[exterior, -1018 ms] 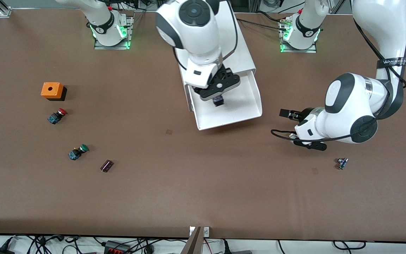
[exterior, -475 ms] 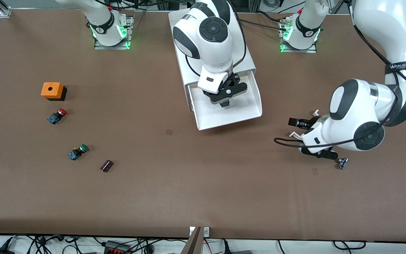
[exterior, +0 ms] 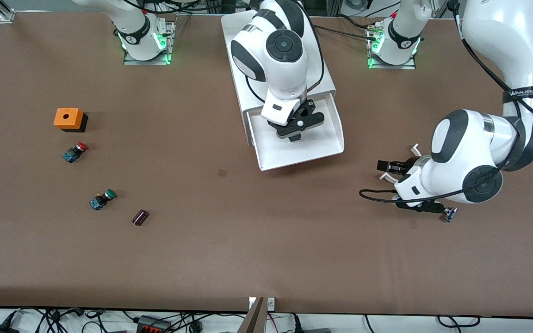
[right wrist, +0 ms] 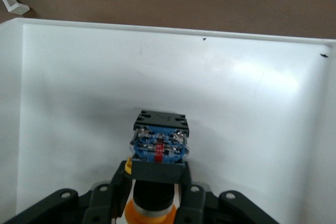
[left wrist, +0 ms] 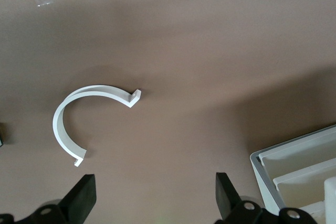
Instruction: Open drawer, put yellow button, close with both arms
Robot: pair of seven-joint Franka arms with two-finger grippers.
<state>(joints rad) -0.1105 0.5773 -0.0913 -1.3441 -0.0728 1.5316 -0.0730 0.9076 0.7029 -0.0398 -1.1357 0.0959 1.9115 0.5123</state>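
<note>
The drawer (exterior: pixel 323 138) is pulled out of the white cabinet (exterior: pixel 324 69), and its white floor shows in the right wrist view (right wrist: pixel 252 103). My right gripper (exterior: pixel 295 136) is over the open drawer. It is shut on the yellow button (right wrist: pixel 159 141), with the blue body pointing toward the drawer's front and the yellow-orange cap (right wrist: pixel 149 214) between the fingers. My left gripper (exterior: pixel 389 184) is open and empty over bare table toward the left arm's end, apart from the drawer; its fingers (left wrist: pixel 84 199) are spread wide.
A white C-shaped strip (left wrist: pixel 73 114) lies on the table under the left gripper. A red-capped switch (exterior: pixel 74 151), a green-capped switch (exterior: pixel 102 199), an orange box (exterior: pixel 68 118) and a dark small part (exterior: pixel 140 217) lie toward the right arm's end. A small blue part (exterior: pixel 449 214) lies beside the left arm.
My right gripper has turned and shifted a little over the drawer with the button still in it. My left gripper has moved toward the front camera, uncovering the white strip.
</note>
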